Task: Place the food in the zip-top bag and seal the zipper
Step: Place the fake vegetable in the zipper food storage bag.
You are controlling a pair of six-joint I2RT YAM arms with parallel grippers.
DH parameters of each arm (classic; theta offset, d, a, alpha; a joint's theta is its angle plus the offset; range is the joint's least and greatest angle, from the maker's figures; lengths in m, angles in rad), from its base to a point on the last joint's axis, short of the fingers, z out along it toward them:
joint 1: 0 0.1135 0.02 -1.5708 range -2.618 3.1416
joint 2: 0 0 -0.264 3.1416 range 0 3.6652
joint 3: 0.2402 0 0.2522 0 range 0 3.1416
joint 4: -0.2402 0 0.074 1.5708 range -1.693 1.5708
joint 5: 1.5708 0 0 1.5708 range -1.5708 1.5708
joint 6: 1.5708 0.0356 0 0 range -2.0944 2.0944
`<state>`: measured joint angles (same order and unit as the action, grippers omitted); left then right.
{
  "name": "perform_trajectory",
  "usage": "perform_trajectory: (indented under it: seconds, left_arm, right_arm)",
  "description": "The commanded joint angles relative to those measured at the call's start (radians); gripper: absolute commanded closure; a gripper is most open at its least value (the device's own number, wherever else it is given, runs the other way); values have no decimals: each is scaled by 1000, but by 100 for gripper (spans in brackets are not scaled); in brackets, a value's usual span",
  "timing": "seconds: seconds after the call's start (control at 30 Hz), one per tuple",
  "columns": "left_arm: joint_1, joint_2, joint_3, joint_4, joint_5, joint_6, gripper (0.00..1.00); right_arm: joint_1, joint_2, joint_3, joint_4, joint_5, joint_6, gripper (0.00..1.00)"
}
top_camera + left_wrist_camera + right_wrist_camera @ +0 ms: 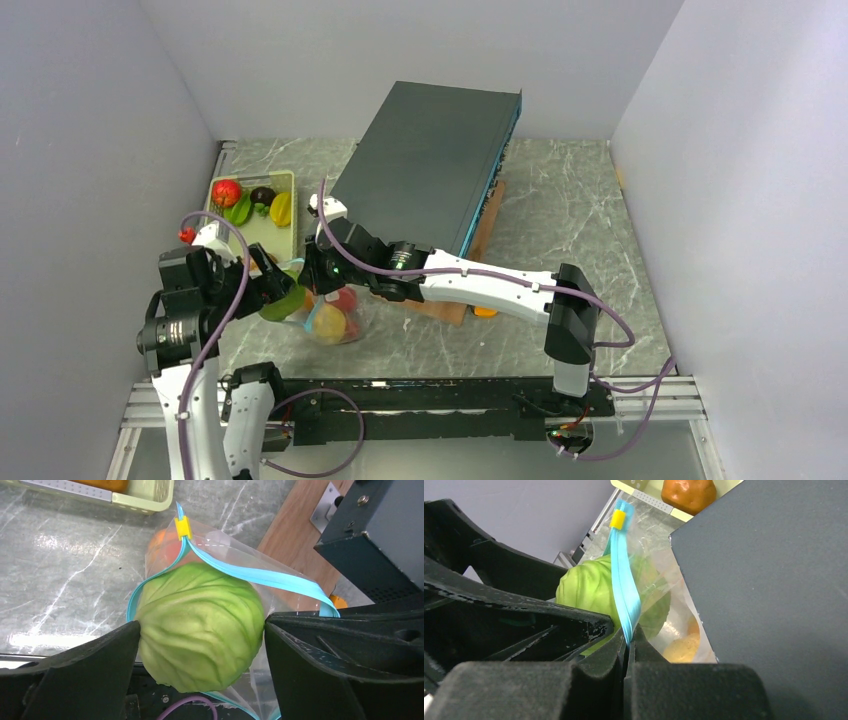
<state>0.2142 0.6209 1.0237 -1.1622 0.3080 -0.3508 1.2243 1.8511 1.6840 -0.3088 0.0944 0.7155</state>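
The left end effector (201,632) is opening around the green cabbage (200,605) at the mouth of the zip-top bag (240,555) on the table (65,565). The right end effector (627,652) is pinching the zipper (625,587). The cabbage is filling the opening, so pushing risks dragging the zipper out of that pinch.

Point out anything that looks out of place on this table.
One small orange piece lies loose on the table by the near corner of the wooden board, away from both the zip-top bag and the basket. The dark slab also sits skewed over that board.
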Motion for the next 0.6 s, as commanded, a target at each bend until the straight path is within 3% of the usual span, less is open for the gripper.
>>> perform_trajectory:
  seconds: [0.0, 0.17, 0.37, 0.5, 0.57]
  left_arm:
    - [2, -54, 48, 25, -53, -14, 1]
    - [1, -134, 33, -39, -210, -68, 2]
    - [2, -297, -10, -91, -397, -251, 31]
    - [2, -429, -106, -80, -386, -366, 51]
    - [2, -478, -155, -82, -355, -413, 52]
  right_arm:
    - [-25, -28, 30, 29, 14, 12, 100]
    - [-25, -24, 29, 27, 7, 13, 100]
    - [-24, -35, 21, 33, 12, 13, 100]
    - [-25, -38, 18, 34, 12, 15, 100]
    - [-24, -38, 21, 32, 10, 17, 100]
